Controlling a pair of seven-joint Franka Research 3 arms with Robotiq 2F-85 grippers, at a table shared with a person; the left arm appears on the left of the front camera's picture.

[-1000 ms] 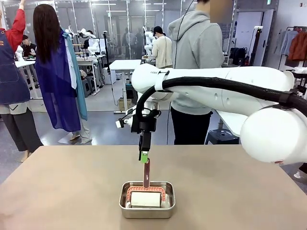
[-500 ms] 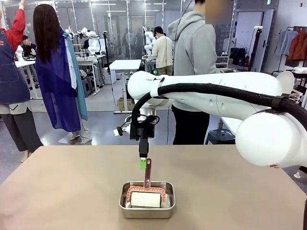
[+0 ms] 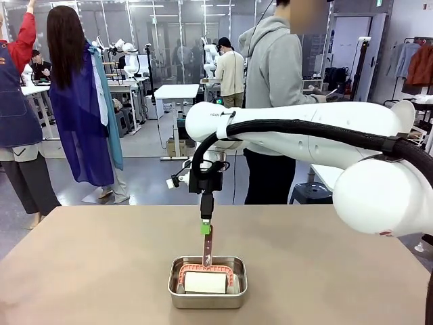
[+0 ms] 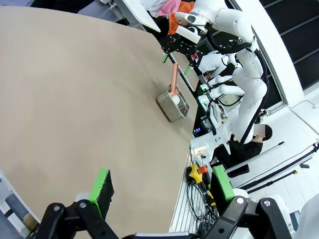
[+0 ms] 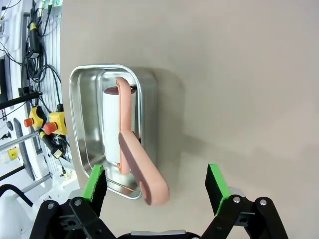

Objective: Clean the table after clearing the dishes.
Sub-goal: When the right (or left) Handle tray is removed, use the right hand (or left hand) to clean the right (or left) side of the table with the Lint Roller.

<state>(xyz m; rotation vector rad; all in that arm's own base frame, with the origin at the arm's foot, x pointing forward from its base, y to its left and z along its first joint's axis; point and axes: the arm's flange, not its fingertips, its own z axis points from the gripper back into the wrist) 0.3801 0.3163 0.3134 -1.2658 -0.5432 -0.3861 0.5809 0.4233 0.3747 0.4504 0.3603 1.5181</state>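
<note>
across the lower half of the front view, bare table (image 3: 81,271), with a steel pan (image 3: 207,292) alone at lower centre; by that, clearing looks done and cleaning comes next. in the pan, a roller (image 3: 206,280) lying flat with its pink handle (image 3: 208,245) propped upward, probably parked so to keep the sticky roll off the tabletop and offer the handle to a grasp from above. just over the handle tip, right gripper (image 5: 155,183), pads (image 5: 94,184) spread wide, straddling the tip at bottom centre of the right wrist view; holding nothing, no clear contact with either pad. at the bottom of the left wrist view, left gripper (image 4: 162,185), likewise spread and empty, over the table edge, well apart from the pan above centre.
</note>
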